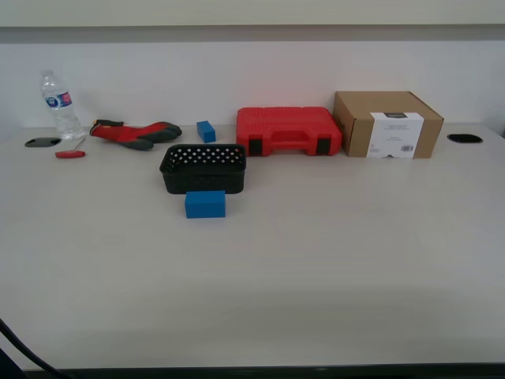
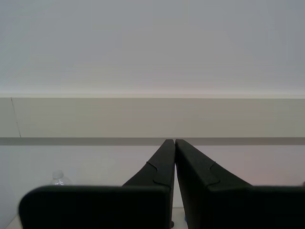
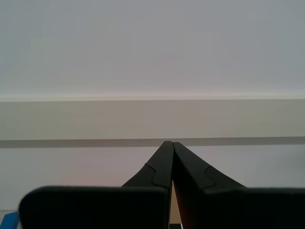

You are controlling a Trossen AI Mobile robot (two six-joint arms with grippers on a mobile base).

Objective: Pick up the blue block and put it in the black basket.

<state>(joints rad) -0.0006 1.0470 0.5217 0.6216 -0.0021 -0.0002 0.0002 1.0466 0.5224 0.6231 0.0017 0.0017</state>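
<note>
The blue block point(image 1: 205, 204) lies on the table just in front of the black basket point(image 1: 203, 168), touching or nearly touching its front wall, in the exterior view. A smaller blue cube point(image 1: 206, 131) sits behind the basket. My first gripper point(image 2: 175, 141) is shut and empty, raised and facing the wall. My second gripper point(image 3: 171, 143) is also shut and empty, facing the wall. Neither gripper shows in the exterior view.
A red case point(image 1: 289, 130) and a cardboard box point(image 1: 387, 124) stand at the back towards the exterior view's right. A water bottle point(image 1: 60, 104), red-and-black gloves point(image 1: 134, 133) and a small red tool point(image 1: 70, 153) lie at the back left. A bottle cap point(image 2: 58, 178) shows in the first wrist view.
</note>
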